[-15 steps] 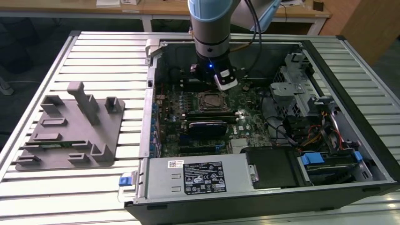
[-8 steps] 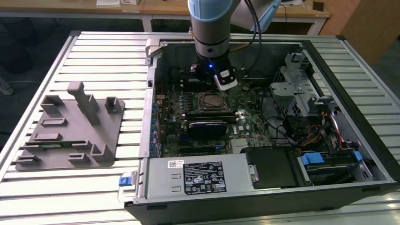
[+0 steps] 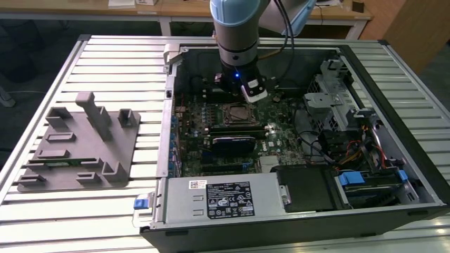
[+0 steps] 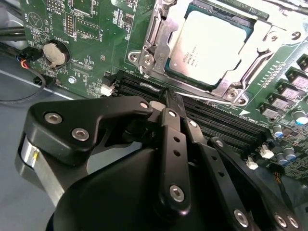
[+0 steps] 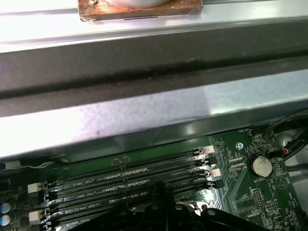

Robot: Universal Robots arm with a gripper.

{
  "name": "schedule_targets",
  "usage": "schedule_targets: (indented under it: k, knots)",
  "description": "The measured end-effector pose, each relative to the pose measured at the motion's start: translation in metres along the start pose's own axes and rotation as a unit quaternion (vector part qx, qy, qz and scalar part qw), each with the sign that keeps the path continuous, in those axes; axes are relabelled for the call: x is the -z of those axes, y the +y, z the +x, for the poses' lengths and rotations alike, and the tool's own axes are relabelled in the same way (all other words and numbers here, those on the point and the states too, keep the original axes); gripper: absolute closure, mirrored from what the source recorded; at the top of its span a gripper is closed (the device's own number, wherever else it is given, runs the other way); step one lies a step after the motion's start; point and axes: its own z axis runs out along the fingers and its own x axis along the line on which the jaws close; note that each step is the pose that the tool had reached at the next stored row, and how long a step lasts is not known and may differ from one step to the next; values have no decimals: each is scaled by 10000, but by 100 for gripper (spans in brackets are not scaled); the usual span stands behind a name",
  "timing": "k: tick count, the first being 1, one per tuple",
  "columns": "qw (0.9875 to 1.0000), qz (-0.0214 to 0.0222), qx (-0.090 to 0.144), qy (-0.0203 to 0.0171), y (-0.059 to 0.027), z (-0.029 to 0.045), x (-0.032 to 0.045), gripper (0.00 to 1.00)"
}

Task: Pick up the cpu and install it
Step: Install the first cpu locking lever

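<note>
**The cpu is lying in its socket while the pincer is being held empty beside it**

In the second wrist view the gripper (image 4: pixel 167 96) is being held clenched. Its two black fingers are being pressed together at the tips, and nothing is being carried between them. The tips are being kept over the memory slots (image 4: pixel 226 120), which are running just beside the socket frame (image 4: pixel 154 33). Whether the tips are touching the slots cannot be told.

Inside the socket frame the cpu (image 4: pixel 209 48) is being shown lying flat and level. It is apart from the gripper and is not being touched by it. Judged from this, the picking up and the placing are already done. A thin metal lever (image 4: pixel 211 99) is being seen along the side of the socket frame nearest to the memory slots. It cannot be told if the frame is being pressed down and locked over the chip, so that closing step may be what is left.

The cpu is being seen as a small flat square with a pale silvery top, rounded corners and a darker green edge. Some small dark print is being carried on the side of the top that is turned towards the memory slots. Its edges are sitting parallel to the socket frame, with no corner lifted.

Farther from the socket frame, a round coin battery (image 4: pixel 54 53) is sitting on the green motherboard (image 4: pixel 86 24). In the exterior view, the grey holder blocks (image 3: pixel 77 142) are standing well apart from the socket frame, outside the computer case (image 3: pixel 166 158).
</note>
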Motion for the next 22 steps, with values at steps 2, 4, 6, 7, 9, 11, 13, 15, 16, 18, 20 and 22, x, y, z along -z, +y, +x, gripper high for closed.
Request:
schedule_targets:
  k: [2,4,6,7,9,11,13,15,16,18,20,22]
  knots:
    - [10000,-1,3,-11,-4,0,-4,89]
    - [10000,-2,5,-22,-10,0,-8,89]
    - [10000,-2,9,-33,-18,-1,-10,89]
    - [10000,-3,11,-39,-23,-2,-12,89]
    - [10000,-5,12,-47,-33,-4,-13,89]
    - [10000,-4,13,-47,-33,-4,-14,89]
    - [10000,-3,13,-47,-33,-4,-13,89]
    - [10000,-3,13,-48,-33,-2,-13,89]
    - [10000,-3,13,-48,-32,2,-13,89]
    - [10000,-2,13,-49,-29,12,-12,89]
    - [10000,-2,-1,-53,-29,23,-11,89]
    - [10000,4,-51,-67,-29,26,-11,89]
